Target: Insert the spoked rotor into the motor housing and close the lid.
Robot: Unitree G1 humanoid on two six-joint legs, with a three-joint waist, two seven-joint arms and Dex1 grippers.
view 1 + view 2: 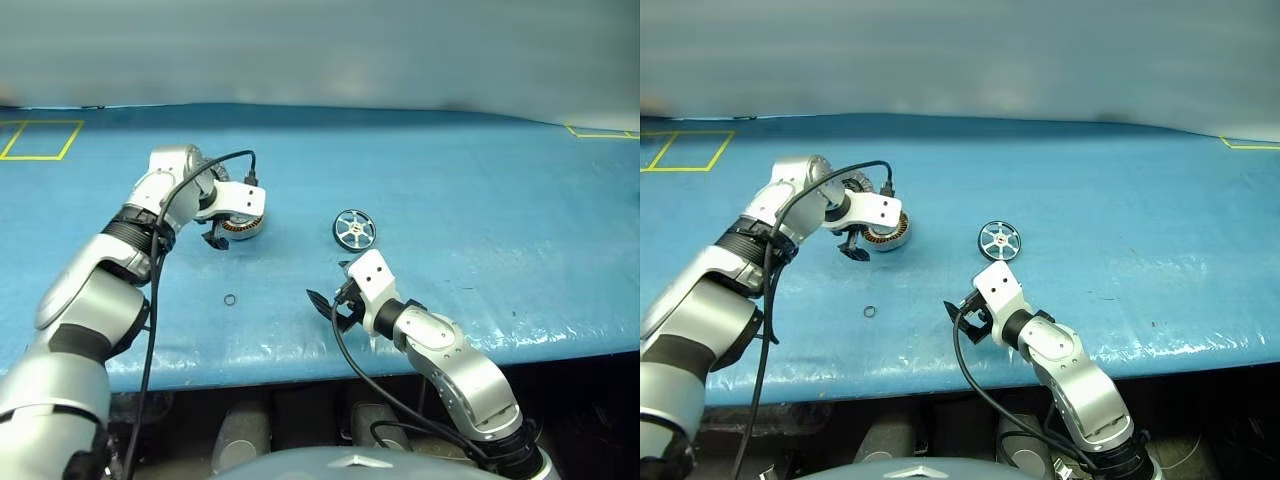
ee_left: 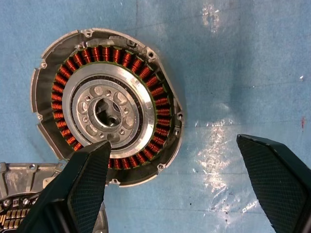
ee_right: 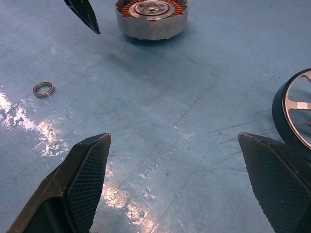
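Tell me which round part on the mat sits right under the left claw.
The motor housing, marked by its ring of copper windings. The spoked rotor and the small ring lie apart from the left claw.

This looks like a robotics lab or test workshop: a wide tabletop (image 1: 450, 180) covered in blue sheeting, yellow tape squares (image 1: 40, 139) marked at its upper left and upper right corners, and loose motor parts (image 1: 354, 229) laid out.
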